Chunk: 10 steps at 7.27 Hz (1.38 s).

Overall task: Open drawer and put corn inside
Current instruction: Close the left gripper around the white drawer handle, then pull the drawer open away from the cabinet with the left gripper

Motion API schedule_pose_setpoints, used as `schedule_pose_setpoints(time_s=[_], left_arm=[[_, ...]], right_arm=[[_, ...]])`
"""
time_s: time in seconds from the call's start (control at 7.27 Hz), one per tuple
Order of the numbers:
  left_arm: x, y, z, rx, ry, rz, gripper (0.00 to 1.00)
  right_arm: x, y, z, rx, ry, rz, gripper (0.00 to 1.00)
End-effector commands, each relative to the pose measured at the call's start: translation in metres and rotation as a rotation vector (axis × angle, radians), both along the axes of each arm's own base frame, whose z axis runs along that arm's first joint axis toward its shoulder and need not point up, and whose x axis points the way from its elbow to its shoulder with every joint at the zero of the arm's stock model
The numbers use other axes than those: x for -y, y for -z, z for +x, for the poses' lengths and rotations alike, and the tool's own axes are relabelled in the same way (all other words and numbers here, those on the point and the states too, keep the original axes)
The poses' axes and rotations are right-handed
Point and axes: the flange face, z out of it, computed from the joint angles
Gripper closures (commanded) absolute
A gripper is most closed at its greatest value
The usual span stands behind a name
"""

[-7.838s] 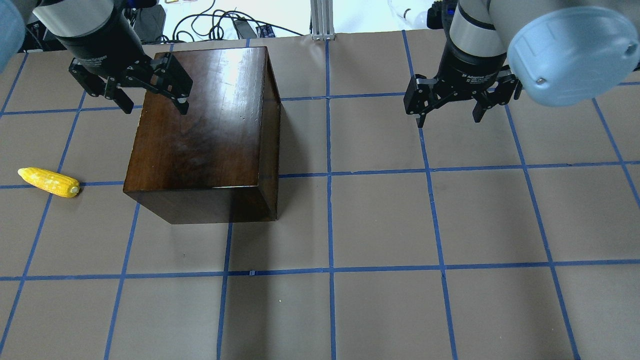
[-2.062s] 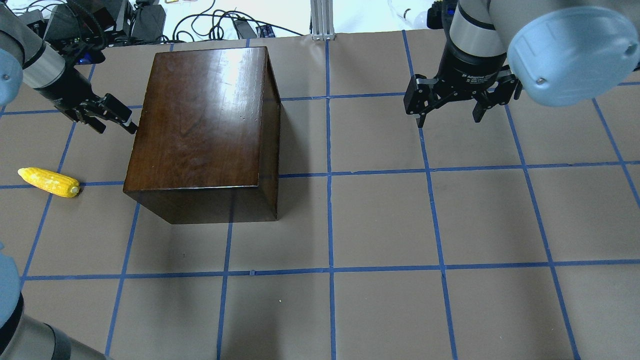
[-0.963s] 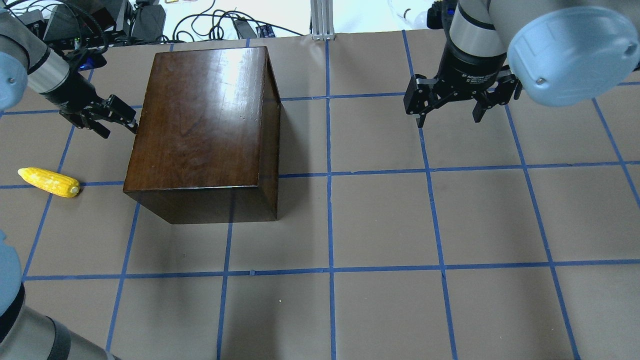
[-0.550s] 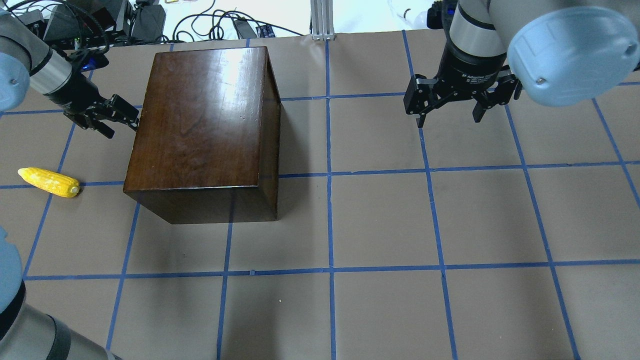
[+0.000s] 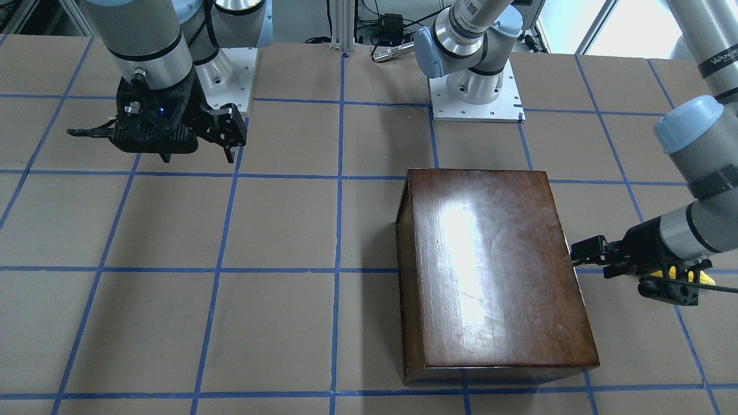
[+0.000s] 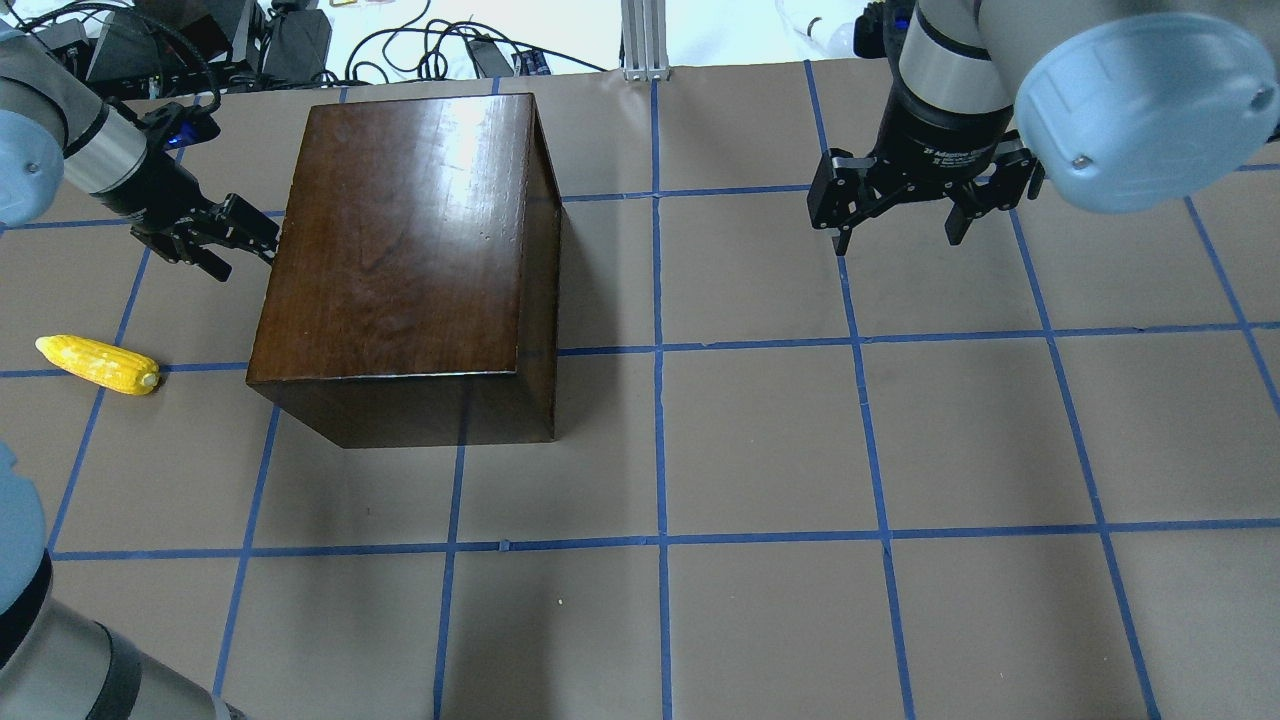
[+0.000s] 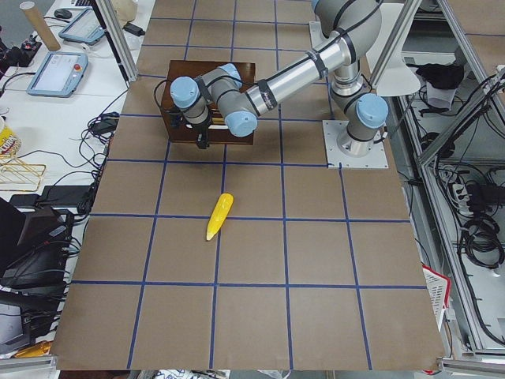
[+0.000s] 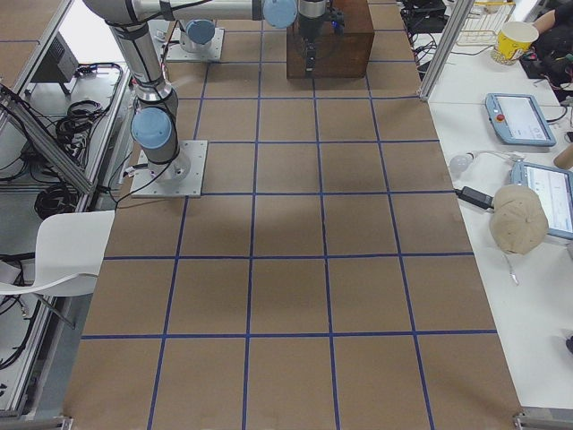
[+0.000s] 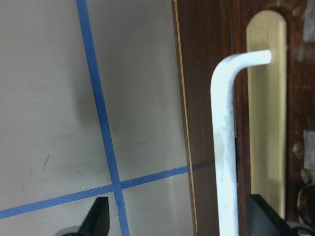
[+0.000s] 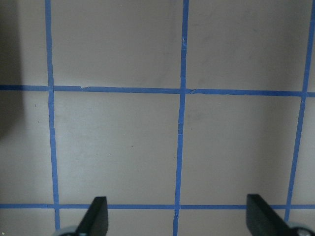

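Both pincers gape: left pincer (image 6: 243, 256) straddles the white handle (image 9: 224, 147) of the drawer (image 9: 294, 98), right pincer (image 6: 897, 240) holds nothing.

- Table (image 6: 760, 440): carries everything listed.
- Box (image 6: 400, 250): stands on the table, in the robot's left half, toward the far edge.
- Drawer (image 9: 206, 98): set in the side of the box that faces the robot's left.
- Handle (image 9: 224, 147): on the drawer front, standing out from it.
- Corn (image 6: 98, 363): lies on the table to the left of the box, well apart from it, level with the box's near corner.
- Left gripper (image 6: 243, 255): at the box's left side, toward its far end; the handle lies between its parted jaws.
- Right gripper (image 6: 897, 240): above the table, well to the right of the box.
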Motion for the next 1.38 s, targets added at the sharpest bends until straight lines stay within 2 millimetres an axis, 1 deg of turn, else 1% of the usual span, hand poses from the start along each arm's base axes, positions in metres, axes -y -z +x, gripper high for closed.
schedule_pose_setpoints(time_s=[0.0, 0.41, 0.55, 0.69, 0.83, 1.1, 1.24], left_arm=[[0.000, 0.002, 0.001, -0.002, 0.003, 0.002, 0.00], [0.001, 0.005, 0.003, -0.001, 0.005, 0.006, 0.00], [0.001, 0.003, 0.010, 0.007, -0.003, 0.004, 0.00], [-0.001, 0.003, 0.025, 0.006, -0.023, 0.003, 0.00], [-0.002, 0.001, 0.033, 0.008, -0.034, -0.002, 0.00], [-0.003, 0.001, 0.036, 0.015, -0.032, -0.005, 0.00], [-0.006, 0.000, 0.052, 0.017, -0.056, -0.012, 0.00]], right_arm=[[0.000, 0.000, 0.000, 0.000, 0.000, 0.000, 0.00], [0.000, 0.000, 0.000, 0.000, 0.000, 0.000, 0.00], [0.000, 0.000, 0.000, 0.000, 0.000, 0.000, 0.00], [0.000, 0.000, 0.000, 0.000, 0.000, 0.000, 0.00], [0.000, 0.000, 0.000, 0.000, 0.000, 0.000, 0.00], [0.000, 0.000, 0.000, 0.000, 0.000, 0.000, 0.00], [0.000, 0.000, 0.000, 0.000, 0.000, 0.000, 0.00]])
